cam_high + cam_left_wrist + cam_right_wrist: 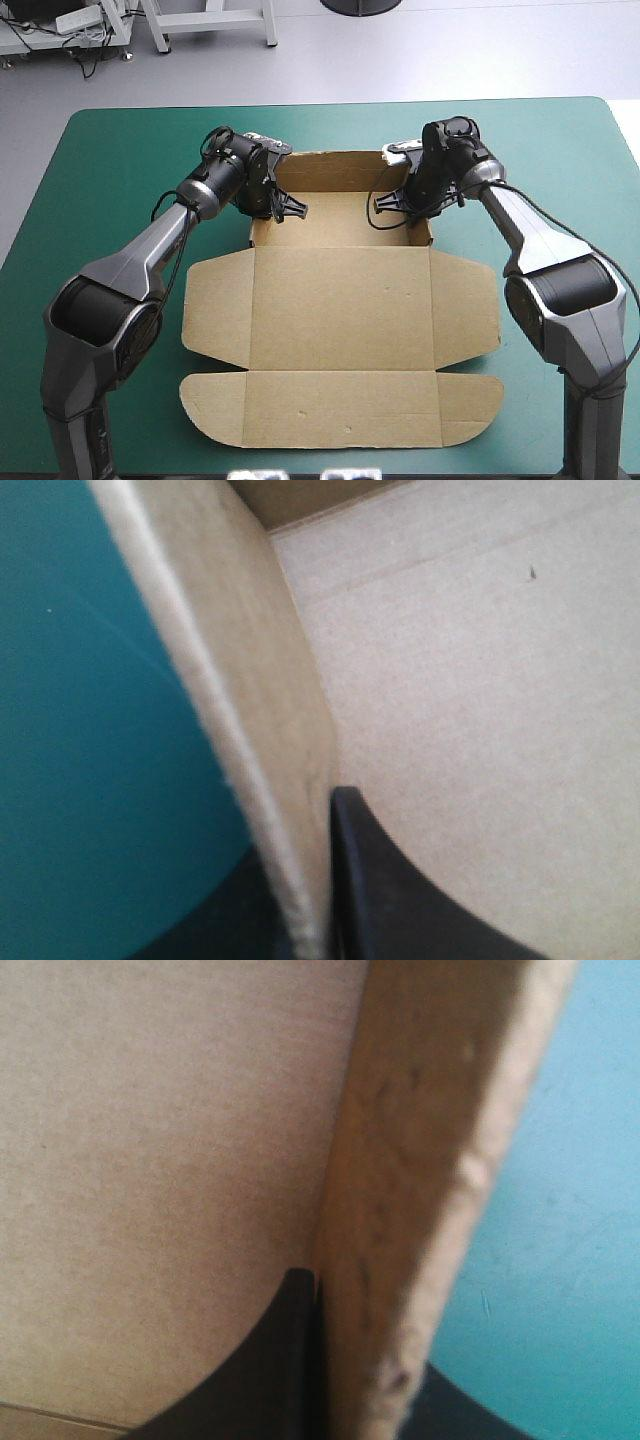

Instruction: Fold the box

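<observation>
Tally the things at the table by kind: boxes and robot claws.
Brown box: 1
Left claw and right claw, each clamped on a raised side wall: 2
Total: 3
</observation>
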Robot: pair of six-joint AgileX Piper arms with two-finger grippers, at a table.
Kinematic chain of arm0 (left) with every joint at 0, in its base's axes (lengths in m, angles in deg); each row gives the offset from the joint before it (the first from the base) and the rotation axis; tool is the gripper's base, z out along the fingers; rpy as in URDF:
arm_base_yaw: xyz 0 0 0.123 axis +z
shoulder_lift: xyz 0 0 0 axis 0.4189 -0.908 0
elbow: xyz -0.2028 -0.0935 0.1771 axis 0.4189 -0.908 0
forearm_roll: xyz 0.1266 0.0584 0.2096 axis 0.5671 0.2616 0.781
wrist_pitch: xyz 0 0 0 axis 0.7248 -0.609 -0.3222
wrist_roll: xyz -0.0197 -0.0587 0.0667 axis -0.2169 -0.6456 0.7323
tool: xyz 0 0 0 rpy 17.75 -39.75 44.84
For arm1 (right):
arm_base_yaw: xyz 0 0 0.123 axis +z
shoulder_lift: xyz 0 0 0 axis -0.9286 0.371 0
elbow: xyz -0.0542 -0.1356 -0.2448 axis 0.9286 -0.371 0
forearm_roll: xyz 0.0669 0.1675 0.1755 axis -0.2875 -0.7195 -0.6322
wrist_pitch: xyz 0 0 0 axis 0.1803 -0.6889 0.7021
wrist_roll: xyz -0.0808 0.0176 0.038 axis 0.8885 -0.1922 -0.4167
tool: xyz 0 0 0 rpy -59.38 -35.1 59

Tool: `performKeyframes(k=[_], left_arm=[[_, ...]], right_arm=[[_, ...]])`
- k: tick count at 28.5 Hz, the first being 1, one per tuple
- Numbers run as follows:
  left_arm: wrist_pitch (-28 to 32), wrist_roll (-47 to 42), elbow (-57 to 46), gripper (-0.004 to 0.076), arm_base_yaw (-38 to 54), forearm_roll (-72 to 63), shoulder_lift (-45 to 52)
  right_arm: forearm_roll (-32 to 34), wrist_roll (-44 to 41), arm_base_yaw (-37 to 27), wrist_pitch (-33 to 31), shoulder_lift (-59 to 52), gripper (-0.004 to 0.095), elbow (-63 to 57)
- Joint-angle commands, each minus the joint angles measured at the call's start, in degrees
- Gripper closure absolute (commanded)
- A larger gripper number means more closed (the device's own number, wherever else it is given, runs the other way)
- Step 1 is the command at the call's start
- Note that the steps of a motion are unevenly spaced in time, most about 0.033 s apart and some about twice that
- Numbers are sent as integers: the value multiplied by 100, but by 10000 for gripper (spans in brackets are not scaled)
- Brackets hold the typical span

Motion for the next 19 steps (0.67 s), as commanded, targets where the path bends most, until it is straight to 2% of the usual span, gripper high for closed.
performKeyframes(k=[1,9,12,15,19], left_arm=[[-20,239,206,726,28,-107,247],[-242,219,242,725,53,-121,187],[-363,219,252,697,88,-142,187],[-592,219,252,591,199,-236,187],[-812,281,252,395,343,-456,187]], right_arm=[[-120,314,64,-141,-315,925,1],[-141,405,64,-141,-315,924,1],[-171,425,64,-141,-315,879,1],[-288,491,64,-141,-315,713,1],[-375,437,64,-141,-315,341,1]])
